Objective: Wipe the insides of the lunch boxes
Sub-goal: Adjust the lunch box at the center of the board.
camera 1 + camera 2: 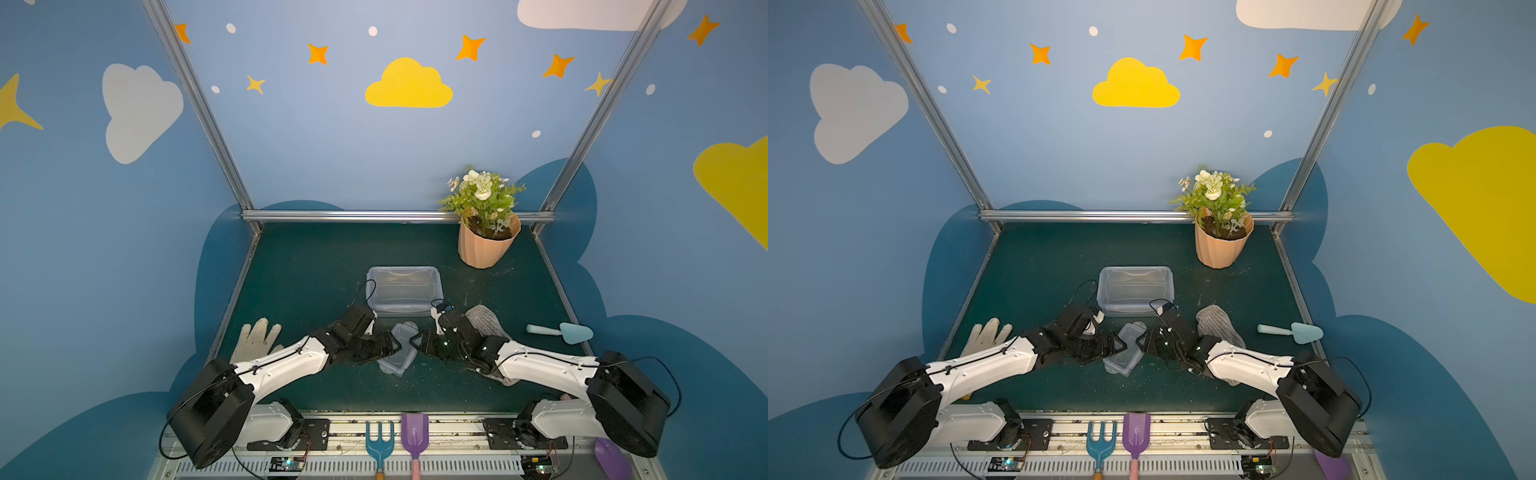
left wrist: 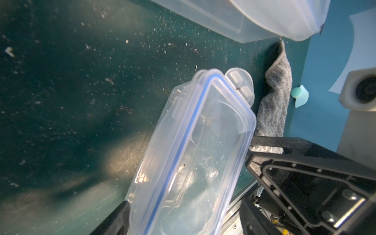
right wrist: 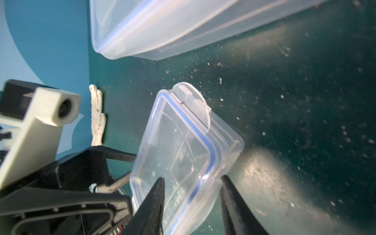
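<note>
Lunch boxes are both found on the dark green table mat (image 1: 307, 266). The large lunch box (image 1: 403, 289) is set flat near the middle. The small lunch box (image 1: 398, 350) is placed just in front of it, between the two arms, turned at an angle to the large one. A strip of bare mat is seen between the two boxes in both wrist views.

A blue-trimmed lid (image 2: 205, 130) is seated on the small lunch box, and the clip flap (image 2: 241, 85) at its far end is swung outward.

The near end of the small lunch box is grasped by the right gripper (image 3: 193, 183): one black finger (image 3: 156, 199) is laid over the lid and the other is pressed against the rim.

The left gripper (image 1: 388, 347) is placed at the opposite side of the same box. In the left wrist view both fingers are shown, one on each side of the box. These jaws are open.

A grey striped cloth (image 1: 484, 322) is spread beside the small box and is partly covered by the right arm. A white work glove (image 1: 255, 338) is laid at the mat's left edge, and a mint trowel (image 1: 561, 332) at its right edge. A potted plant (image 1: 488, 224) is stood in the far right corner. A blue hand rake (image 1: 379, 444) and a purple scoop (image 1: 414, 436) are hung on the front rail between the arm bases. Pale crumbs are scattered over the mat.
</note>
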